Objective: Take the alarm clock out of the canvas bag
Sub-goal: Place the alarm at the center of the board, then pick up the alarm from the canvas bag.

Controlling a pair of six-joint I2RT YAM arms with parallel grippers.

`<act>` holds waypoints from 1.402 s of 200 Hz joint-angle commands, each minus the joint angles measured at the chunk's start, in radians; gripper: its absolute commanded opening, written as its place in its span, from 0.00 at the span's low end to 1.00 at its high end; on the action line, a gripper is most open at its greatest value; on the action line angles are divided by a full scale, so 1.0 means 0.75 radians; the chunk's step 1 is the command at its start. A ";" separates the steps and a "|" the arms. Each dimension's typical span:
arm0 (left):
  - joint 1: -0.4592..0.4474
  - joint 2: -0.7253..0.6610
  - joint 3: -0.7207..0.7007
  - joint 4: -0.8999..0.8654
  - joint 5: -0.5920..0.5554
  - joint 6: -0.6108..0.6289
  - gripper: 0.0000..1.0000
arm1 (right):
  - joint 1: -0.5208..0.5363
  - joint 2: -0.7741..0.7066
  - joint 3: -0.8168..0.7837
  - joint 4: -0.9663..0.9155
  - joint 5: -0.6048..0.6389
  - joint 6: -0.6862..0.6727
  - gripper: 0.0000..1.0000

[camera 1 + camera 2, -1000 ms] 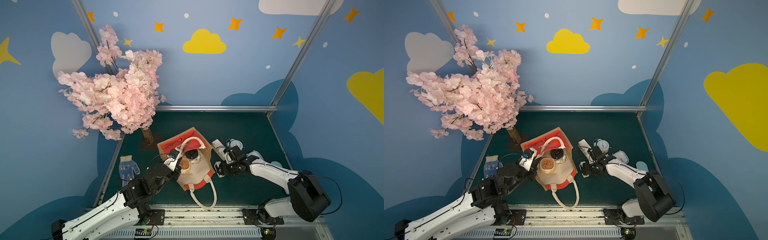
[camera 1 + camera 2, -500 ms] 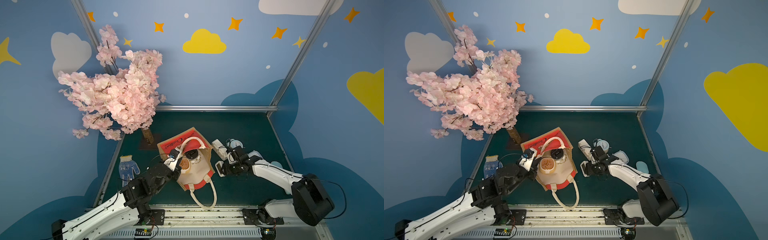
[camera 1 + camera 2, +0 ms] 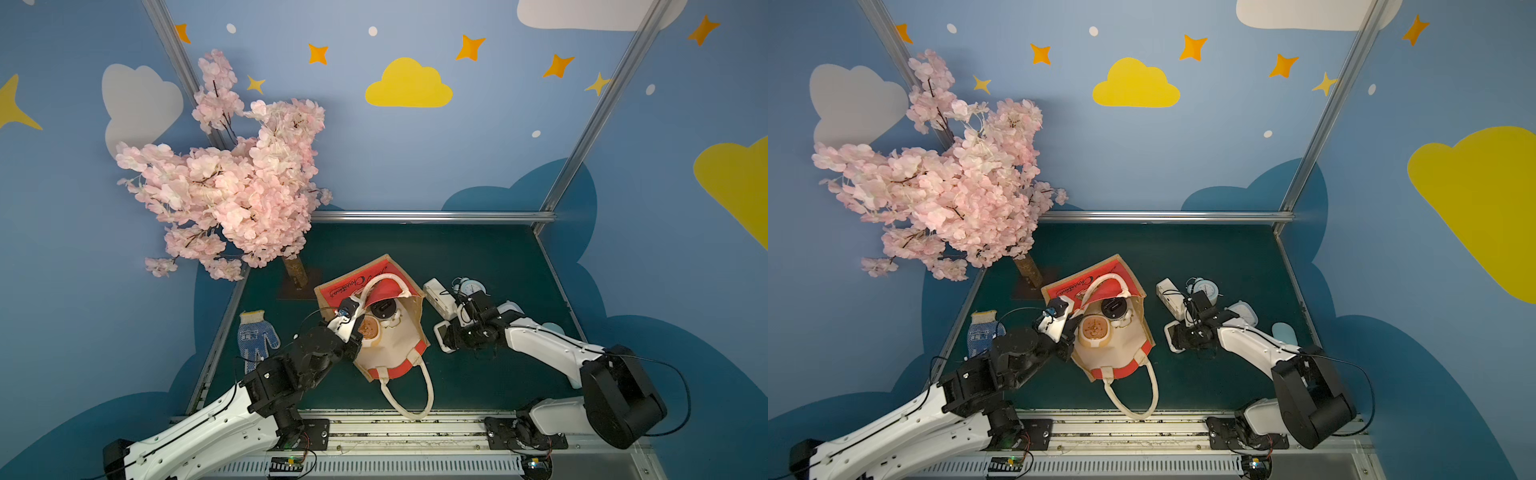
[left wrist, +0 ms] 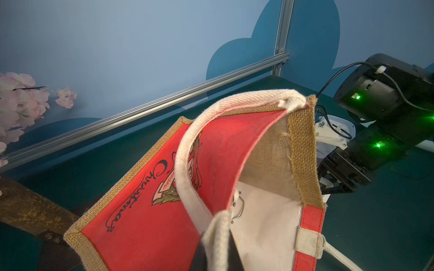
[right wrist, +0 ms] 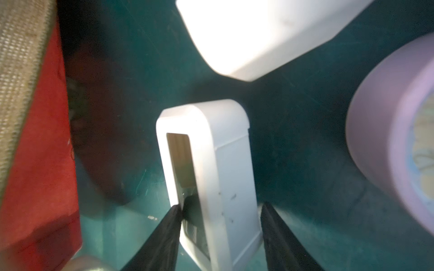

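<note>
The canvas bag (image 4: 145, 234) shows rough tan burlap edging, matt red faces and woven cream handles.

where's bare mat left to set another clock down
Widest free patch: the far mat between the back rail and the canvas bag. Another lies near the front, between the bag's loose handle and the right arm's base. Crowded: right of the bag, where the white box, the bell clock and the right gripper sit close together.
</note>
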 commanded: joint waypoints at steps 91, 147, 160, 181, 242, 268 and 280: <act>0.000 -0.011 0.025 0.011 -0.003 -0.009 0.10 | -0.040 -0.014 -0.014 -0.024 0.037 -0.013 0.59; 0.000 -0.020 0.020 0.004 -0.011 -0.007 0.11 | -0.040 -0.103 -0.015 -0.051 0.065 -0.017 0.63; 0.000 -0.023 0.020 0.006 -0.011 -0.006 0.11 | -0.036 -0.155 -0.015 -0.053 0.076 -0.017 0.64; 0.000 -0.023 0.019 0.004 -0.013 -0.003 0.11 | 0.009 -0.275 -0.015 -0.049 0.123 -0.027 0.66; 0.000 -0.100 -0.040 -0.025 -0.005 0.013 0.11 | 0.451 -0.646 -0.120 0.031 0.405 0.014 0.64; 0.000 -0.131 -0.042 -0.036 -0.023 0.013 0.11 | 0.709 -0.773 -0.175 0.054 0.638 0.022 0.61; 0.002 -0.140 -0.039 -0.048 -0.019 0.022 0.11 | 0.820 -0.799 -0.199 0.106 0.731 0.004 0.61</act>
